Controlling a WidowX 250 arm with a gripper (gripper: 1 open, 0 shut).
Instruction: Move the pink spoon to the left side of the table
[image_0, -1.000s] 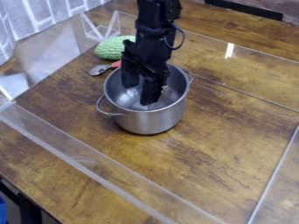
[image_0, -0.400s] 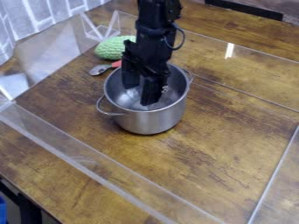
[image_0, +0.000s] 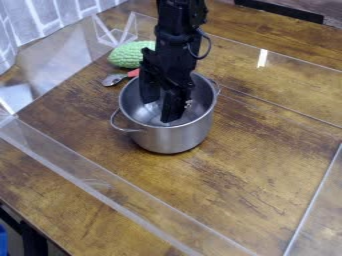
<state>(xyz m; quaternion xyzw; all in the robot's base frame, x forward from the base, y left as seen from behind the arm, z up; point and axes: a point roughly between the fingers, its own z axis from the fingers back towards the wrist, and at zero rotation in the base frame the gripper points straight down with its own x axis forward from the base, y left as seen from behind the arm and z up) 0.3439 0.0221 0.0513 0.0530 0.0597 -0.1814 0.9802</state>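
My black gripper hangs straight down into a steel pot in the middle of the dark-brown wooden table. Its fingers look spread apart inside the pot, with nothing seen between them. The pink spoon lies on the table just behind and left of the pot, next to a green knitted thing. Only its rounded end and a short piece of its handle show. The gripper is to the right of the spoon and apart from it.
Clear acrylic strips edge the table at the front and left. The pot has a small handle on its left side. A light cloth or wall stands at the far left.
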